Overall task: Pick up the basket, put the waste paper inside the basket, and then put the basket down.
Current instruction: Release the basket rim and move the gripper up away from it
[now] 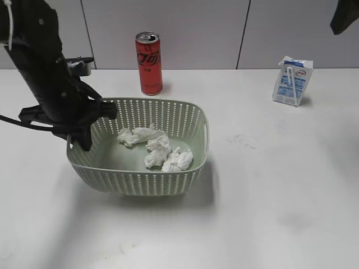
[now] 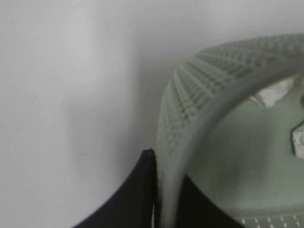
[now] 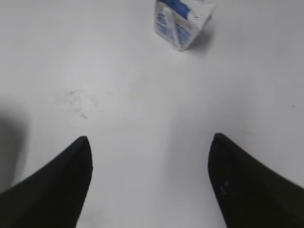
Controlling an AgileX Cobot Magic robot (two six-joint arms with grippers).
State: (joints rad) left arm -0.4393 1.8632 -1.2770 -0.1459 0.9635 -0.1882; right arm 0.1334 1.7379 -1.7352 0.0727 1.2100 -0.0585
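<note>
The left gripper [image 1: 84,131] is clamped on the left end wall of the basket [image 1: 185,120], one finger outside and one inside the rim, as the left wrist view confirms. The basket sits on or just above the white table [image 1: 280,196], left of centre; whether its base touches cannot be told for certain. All three wads of waste paper [image 1: 157,148] lie inside it, bunched toward the middle and right of the floor. Only setting the basket down appears to remain.

The basket looks light and fairly stiff, though its thin slotted wall would likely flex under a one-sided pinch; the rim or the cut-out handle at either end seems the soundest hold. The paper is soft and nearly weightless and should stay put if the basket stays level.

The right gripper [image 3: 149,156] hangs over bare table with its fingers spread wide, holding nothing, well apart from the basket. A red drink can [image 1: 148,63] stands just behind the basket's far rim, the one thing a careless shift could topple. A milk carton [image 1: 293,81] stands far off at the right rear. The near and right sides of the table offer open room.
</note>
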